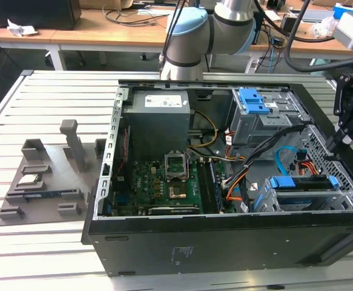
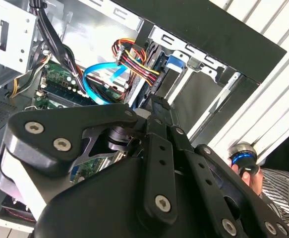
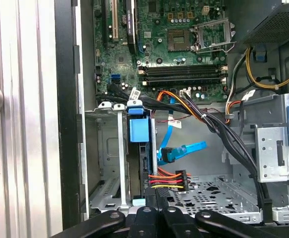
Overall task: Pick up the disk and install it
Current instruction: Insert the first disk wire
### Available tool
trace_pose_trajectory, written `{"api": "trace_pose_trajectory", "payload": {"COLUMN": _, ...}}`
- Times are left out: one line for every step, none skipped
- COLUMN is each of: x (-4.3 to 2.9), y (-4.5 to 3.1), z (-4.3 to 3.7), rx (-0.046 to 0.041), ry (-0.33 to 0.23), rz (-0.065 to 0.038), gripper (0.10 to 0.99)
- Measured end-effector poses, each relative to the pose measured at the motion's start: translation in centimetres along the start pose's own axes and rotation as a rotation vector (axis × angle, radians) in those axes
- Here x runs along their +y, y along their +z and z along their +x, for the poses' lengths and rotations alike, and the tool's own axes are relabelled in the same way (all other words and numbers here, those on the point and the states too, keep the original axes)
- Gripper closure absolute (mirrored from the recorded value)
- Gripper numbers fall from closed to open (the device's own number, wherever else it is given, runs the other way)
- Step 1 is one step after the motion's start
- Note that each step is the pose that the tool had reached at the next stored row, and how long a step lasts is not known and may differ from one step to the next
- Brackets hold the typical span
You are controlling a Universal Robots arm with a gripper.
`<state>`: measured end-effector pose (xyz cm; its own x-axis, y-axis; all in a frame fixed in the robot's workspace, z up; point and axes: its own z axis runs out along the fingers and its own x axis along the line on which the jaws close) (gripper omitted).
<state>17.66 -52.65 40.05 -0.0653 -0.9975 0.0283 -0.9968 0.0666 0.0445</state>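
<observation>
- the disk stood on edge inside the drive cage, blue rail outward.
- the gripper hung just above that cage; jaw state could not be told.
- seating probably needed a straight push along the cage guides, clear of the cables.

The black pincer body looms in the foreground, its linkage bars and bolts hanging over the open computer case. Past it lie a green motherboard, a looping blue cable and a bundle of red, orange and yellow wires running to a plug near a drive bay with a blue tab. Outside the case's black wall, on the slatted tabletop, a hand holds a round knob ringed in blue, beside a striped sleeve.
</observation>
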Motion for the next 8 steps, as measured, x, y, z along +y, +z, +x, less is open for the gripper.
{"api": "trace_pose_trajectory", "payload": {"x": 0.01, "y": -0.28, "z": 0.01, "rx": -0.0001, "ry": 0.000, "rz": 0.000, "gripper": 0.980}}
{"api": "trace_pose_trajectory", "payload": {"x": 0.02, "y": -0.55, "z": 0.02, "rx": -0.0001, "ry": 0.000, "rz": 0.000, "gripper": 0.980}}
{"api": "trace_pose_trajectory", "payload": {"x": 0.03, "y": -0.66, "z": 0.02, "rx": -0.0004, "ry": 0.000, "rz": 0.000, "gripper": 0.980}}
{"api": "trace_pose_trajectory", "payload": {"x": 0.03, "y": -0.67, "z": 0.01, "rx": -0.0006, "ry": 0.000, "rz": 0.000, "gripper": 0.980}}
{"api": "trace_pose_trajectory", "payload": {"x": 0.03, "y": -0.68, "z": 0.02, "rx": -0.0004, "ry": 0.000, "rz": 0.000, "gripper": 0.980}}
{"api": "trace_pose_trajectory", "payload": {"x": 0.03, "y": -0.67, "z": 0.02, "rx": -0.0006, "ry": 0.000, "rz": 0.000, "gripper": 0.980}}
{"api": "trace_pose_trajectory", "payload": {"x": 0.03, "y": -0.67, "z": 0.02, "rx": -0.0006, "ry": 0.000, "rz": 0.000, "gripper": 0.980}}
{"api": "trace_pose_trajectory", "payload": {"x": 0.03, "y": -0.67, "z": 0.02, "rx": -0.0007, "ry": 0.000, "rz": 0.000, "gripper": 0.980}}
